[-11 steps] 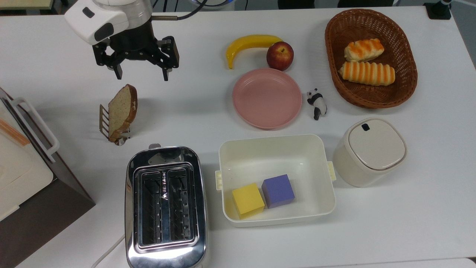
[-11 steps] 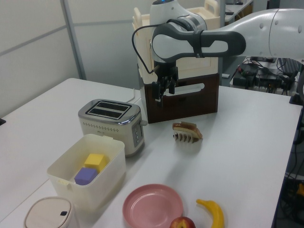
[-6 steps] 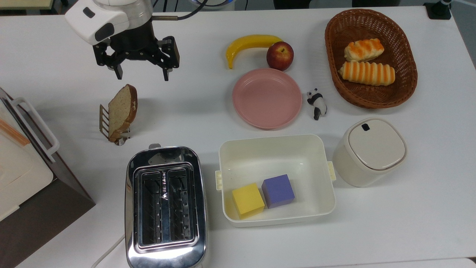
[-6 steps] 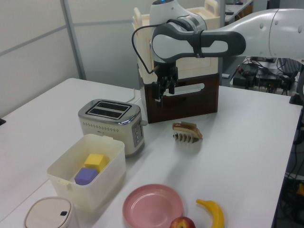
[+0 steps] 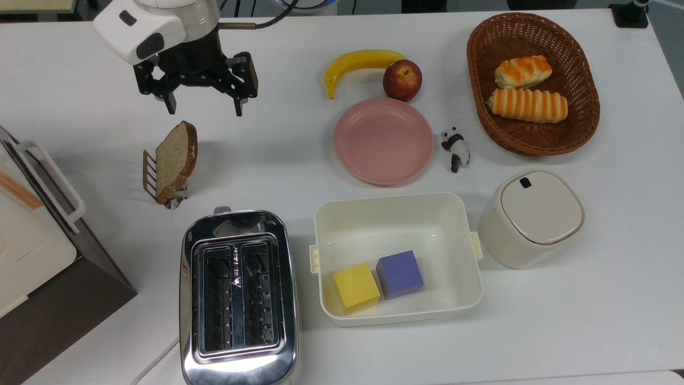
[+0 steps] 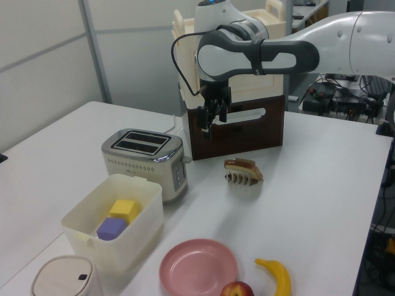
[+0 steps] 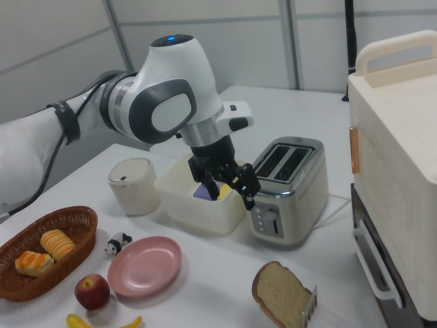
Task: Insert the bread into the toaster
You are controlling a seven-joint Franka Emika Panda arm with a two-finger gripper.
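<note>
The bread (image 5: 175, 159) is a tan speckled slice with a dark crust, leaning upright in a small wire toast rack (image 5: 151, 174); it also shows in the left view (image 6: 242, 166) and the right view (image 7: 282, 294). The chrome two-slot toaster (image 5: 238, 297) stands at the top view's lower left, both slots empty, also seen as the toaster (image 6: 145, 160) and toaster (image 7: 289, 188). My gripper (image 5: 204, 109) hangs open and empty above the table, just beyond the bread's top edge; the same gripper (image 7: 227, 190) hovers well above the slice.
A white bin (image 5: 465, 251) with a yellow and a purple cube sits right of the toaster. A pink plate (image 5: 383, 140), banana (image 5: 358, 63), apple (image 5: 402, 80), panda figure (image 5: 455, 148), lidded canister (image 5: 531, 218) and wicker basket (image 5: 481, 85) of striped rolls lie farther right. A brown-and-cream box (image 5: 32, 251) stands left.
</note>
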